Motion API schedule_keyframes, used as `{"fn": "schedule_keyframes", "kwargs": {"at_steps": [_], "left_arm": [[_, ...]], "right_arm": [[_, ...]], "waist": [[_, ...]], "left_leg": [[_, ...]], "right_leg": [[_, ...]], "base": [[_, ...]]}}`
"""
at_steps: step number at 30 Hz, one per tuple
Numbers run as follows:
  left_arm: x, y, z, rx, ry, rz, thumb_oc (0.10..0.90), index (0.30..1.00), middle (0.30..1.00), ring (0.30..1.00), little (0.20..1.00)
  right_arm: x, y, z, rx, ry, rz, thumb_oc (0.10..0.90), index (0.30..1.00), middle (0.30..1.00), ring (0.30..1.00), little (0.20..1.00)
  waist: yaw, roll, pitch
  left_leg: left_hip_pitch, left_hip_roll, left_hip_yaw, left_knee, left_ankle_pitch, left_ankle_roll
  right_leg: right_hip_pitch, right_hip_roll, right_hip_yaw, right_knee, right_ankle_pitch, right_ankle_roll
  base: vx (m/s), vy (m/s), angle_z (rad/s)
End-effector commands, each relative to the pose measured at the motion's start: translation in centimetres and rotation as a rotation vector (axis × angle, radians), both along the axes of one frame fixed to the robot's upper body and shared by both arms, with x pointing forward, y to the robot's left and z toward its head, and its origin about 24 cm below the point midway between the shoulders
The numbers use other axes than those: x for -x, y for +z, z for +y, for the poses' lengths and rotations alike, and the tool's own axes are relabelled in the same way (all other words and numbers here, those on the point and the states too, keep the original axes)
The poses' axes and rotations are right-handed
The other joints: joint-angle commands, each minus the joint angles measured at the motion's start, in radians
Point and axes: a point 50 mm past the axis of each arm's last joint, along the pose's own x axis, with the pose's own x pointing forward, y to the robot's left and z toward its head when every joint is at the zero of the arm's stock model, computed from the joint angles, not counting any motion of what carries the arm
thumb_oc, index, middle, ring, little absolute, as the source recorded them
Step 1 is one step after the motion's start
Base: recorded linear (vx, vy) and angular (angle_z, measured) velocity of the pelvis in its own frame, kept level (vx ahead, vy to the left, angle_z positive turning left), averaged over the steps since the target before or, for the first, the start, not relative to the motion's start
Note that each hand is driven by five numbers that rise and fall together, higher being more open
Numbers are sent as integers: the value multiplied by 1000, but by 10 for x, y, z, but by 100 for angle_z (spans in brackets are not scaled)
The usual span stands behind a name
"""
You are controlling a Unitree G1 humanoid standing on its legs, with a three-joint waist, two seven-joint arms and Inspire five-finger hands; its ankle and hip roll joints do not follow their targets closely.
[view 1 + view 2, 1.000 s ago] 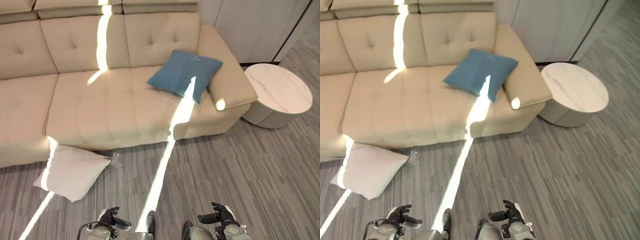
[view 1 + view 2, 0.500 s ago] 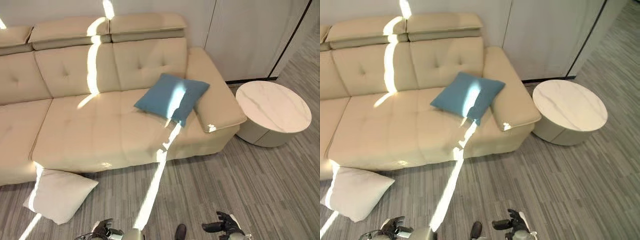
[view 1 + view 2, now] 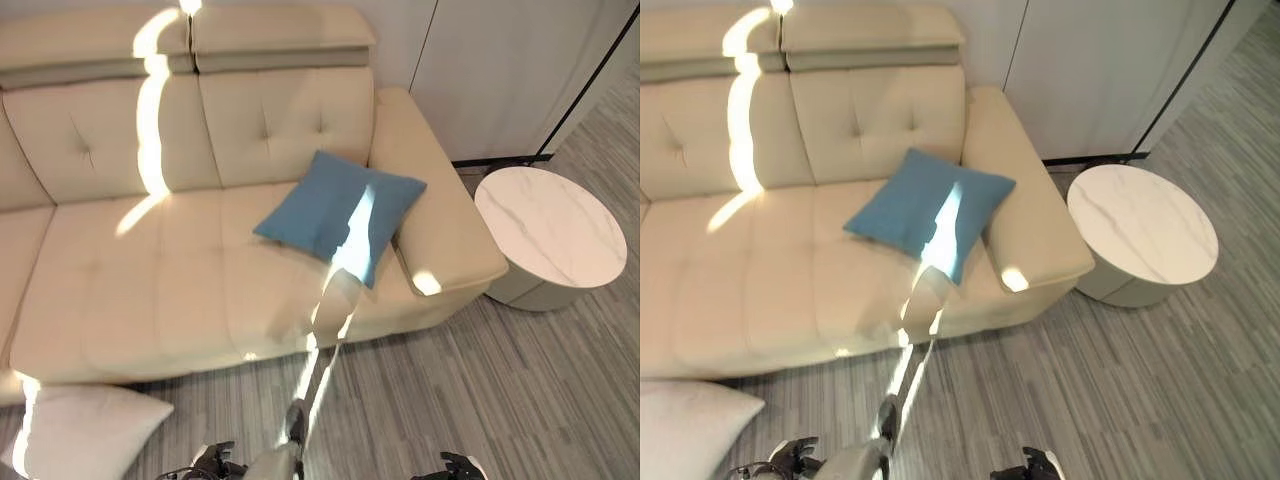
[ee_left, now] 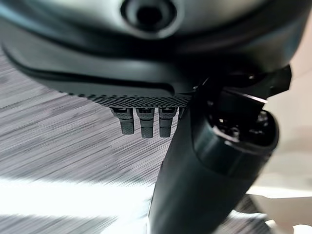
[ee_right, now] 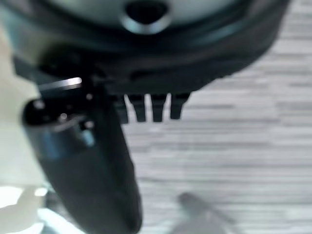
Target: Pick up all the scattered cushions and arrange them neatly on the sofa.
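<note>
Fingers (image 4: 141,126) of the left hand (image 4: 146,63) hang straight and relaxed in the left wrist view, holding nothing, with the thumb standing beside them over grey striped floor.

Next, the right wrist view: the right hand (image 5: 146,58) also has its fingers (image 5: 152,111) straight and empty, with the same grey floor past them.

From the left eye view, a white square fabric cushion (image 3: 85,440) lies on the grey wood-grain floor (image 3: 500,390), at the robot's lower left, just in front of the beige tufted leather sofa (image 3: 150,270). A blue square fabric cushion (image 3: 340,212) already rests tilted on the seat, near the sofa's right armrest. A round white marble-topped side desk (image 3: 550,232) stands beside that armrest. Both hands sit at the lower edge of the picture, well apart from either cushion.

From the right eye view, the white cushion shows at the lower left corner, the blue one on the seat.

The step in hand is likely reaching the blue cushion. To do it well, the robot should go straight ahead and get close before bending, then take the soft cushion from both sides with spread fingers so it does not sag or slip. It would sit neatly upright against the backrest, with the white one placed to match.
</note>
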Motion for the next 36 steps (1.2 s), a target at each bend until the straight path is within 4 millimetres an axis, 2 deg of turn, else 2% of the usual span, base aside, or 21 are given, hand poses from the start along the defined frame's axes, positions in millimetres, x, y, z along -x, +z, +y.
{"fn": "schedule_keyframes", "kwargs": {"at_steps": [1, 2, 6, 7, 9, 10, 11, 12, 13, 15, 16, 19, 21, 22, 23, 25, 27, 29, 32, 35, 36], "left_arm": [[-23, 6, -11, 13, -50, -81, 800, 900, 900, 900, 900], [-25, 7, -10, 17, -39, -91, 800, 900, 900, 900, 900], [-22, 6, -10, 21, -34, -79, 800, 900, 900, 900, 900], [-17, 4, -10, 24, -30, -64, 800, 900, 900, 900, 900], [-14, 3, -10, 24, -27, -57, 800, 900, 900, 900, 900], [-14, 3, -10, 24, -26, -57, 800, 900, 900, 900, 900], [-13, 2, -10, 23, -40, -52, 800, 900, 900, 900, 900], [-12, 2, -11, 23, -43, -46, 800, 900, 900, 900, 900], [-8, 0, -12, 20, -51, -32, 800, 900, 900, 900, 900], [-6, -1, -14, 27, -49, -25, 800, 900, 900, 900, 900], [-11, 0, -21, 56, -47, -45, 800, 900, 900, 900, 900], [-16, 1, -22, 57, -39, -60, 800, 900, 900, 900, 900], [-17, 1, -22, 63, -21, -69, 800, 900, 900, 900, 900], [-16, 1, -22, 64, -17, -68, 800, 900, 900, 900, 900], [-15, 1, -22, 61, -21, -60, 800, 900, 900, 900, 900], [-13, 0, -21, 55, -26, -54, 800, 900, 900, 900, 900], [-11, -1, -21, 54, -25, -48, 800, 900, 900, 900, 900], [-5, -2, -18, 50, -5, -34, 800, 900, 900, 900, 900], [-12, 2, -10, 44, 35, -80, 800, 900, 900, 900, 900], [-27, 13, 6, 21, 65, -165, 800, 900, 900, 900, 900], [-27, 13, 6, 21, 65, -165, 800, 900, 900, 900, 900]], "right_arm": [[-33, 15, -15, 49, 17, -116, 800, 900, 900, 900, 900], [-34, 16, -15, 50, 14, -120, 800, 900, 900, 900, 900], [-36, 17, -15, 51, 24, -127, 800, 900, 900, 900, 900], [-38, 17, -15, 52, 36, -126, 800, 900, 900, 900, 900], [-38, 17, -14, 55, 45, -126, 800, 900, 900, 900, 900], [-38, 17, -14, 55, 45, -126, 800, 900, 900, 900, 900], [-37, 17, -14, 54, 49, -120, 800, 900, 900, 900, 900], [-34, 16, -16, 58, 46, -113, 800, 900, 900, 900, 900], [-30, 15, -16, 58, 44, -100, 800, 900, 900, 900, 900], [-25, 13, -17, 57, 38, -91, 800, 900, 900, 900, 900], [-22, 14, -22, 54, -14, -102, 800, 900, 900, 900, 900], [-25, 15, -23, 50, -22, -111, 800, 900, 900, 900, 900], [-25, 15, -24, 50, -31, -112, 800, 900, 900, 900, 900], [-23, 15, -25, 51, -38, -106, 800, 900, 900, 900, 900], [-20, 14, -28, 55, -54, -100, 800, 900, 900, 900, 900], [-18, 14, -29, 58, -59, -97, 800, 900, 900, 900, 900], [-16, 13, -29, 58, -60, -93, 800, 900, 900, 900, 900], [-9, 13, -33, 48, -129, -99, 800, 900, 900, 900, 900], [-13, 17, -40, 40, -197, -147, 800, 900, 900, 900, 900], [-21, 29, -61, 86, -220, -206, 800, 900, 900, 900, 900], [-21, 29, -61, 86, -220, -206, 800, 900, 900, 900, 900]], "waist": [[14, -3, 40], [9, 6, 39], [3, 6, 37], [-3, -1, 35], [-19, -6, 46], [-20, -7, 44], [-34, -19, 49], [-35, -22, 45], [-38, -24, 38], [-39, -25, 32], [-44, -36, 34], [-40, -42, 44], [-37, -46, 42], [-39, -47, 38], [-39, -42, 27], [-39, -31, 22], [-40, -27, 16], [-51, -6, -17], [-49, 0, -34], [-48, 4, -46], [-48, 4, -46]], "left_leg": [[-47, 41, -20, 172, -182, -51], [-11, 40, -32, 158, -198, -47], [35, 36, -36, 129, -210, -51], [70, 25, -50, 108, -223, -53], [114, 10, -81, 102, -241, -54], [112, 9, -81, 102, -239, -54], [140, -8, -106, 102, -260, -56], [144, -13, -111, 110, -273, -58], [145, -16, -114, 122, -283, -60], [148, -11, -115, 141, -294, -71], [44, 32, -52, 375, -250, -141], [-14, 43, -42, 467, -231, -146], [-34, 60, -32, 460, -239, -142], [-26, 80, -18, 408, -246, -142], [-11, 108, -4, 297, -235, -145], [15, 123, -5, 192, -198, -155], [21, 116, -25, 172, -191, -154], [97, 108, -8, 85, -172, -153], [146, 102, 0, 32, -172, -147], [167, 97, 8, -1, -169, -143], [168, 97, 8, -1, -169, -143]], "right_leg": [[-34, 36, 33, -152, 159, 11], [-71, 37, 13, -159, 149, -9], [-77, 46, -25, -270, 135, -23], [-110, 62, -34, -365, 157, -25], [-149, 103, 8, -441, 192, -18], [-151, 102, 7, -443, 194, -18], [-159, 128, 54, -501, 216, -14], [-137, 130, 60, -534, 221, -14], [-121, 138, 75, -544, 222, -31], [-104, 145, 81, -554, 222, -38], [-3, 139, 47, -633, 212, -65], [19, 140, 44, -645, 208, -81], [36, 133, 38, -651, 197, -83], [42, 128, 34, -653, 189, -81], [51, 127, 24, -658, 182, -74], [52, 132, 21, -656, 179, -70], [56, 135, 25, -662, 179, -67], [83, 130, 32, -666, 179, -58], [94, 123, 41, -666, 183, -46], [95, 117, 45, -666, 187, -35], [96, 117, 45, -666, 187, -35]], "base": [[220, 143, 57], [263, 85, 43], [222, -6, 17], [250, -50, 4], [260, -47, -9], [254, -71, -2], [214, -85, 21], [290, -122, 37], [208, -118, 46], [191, -166, 77], [145, -192, 73], [58, -115, 60], [62, -23, 11], [87, 48, 1], [116, 71, 10], [92, 67, 18], [93, 91, -27], [172, 222, -19], [82, 134, 0], [21, 63, -10], [20, 61, -3]]}}
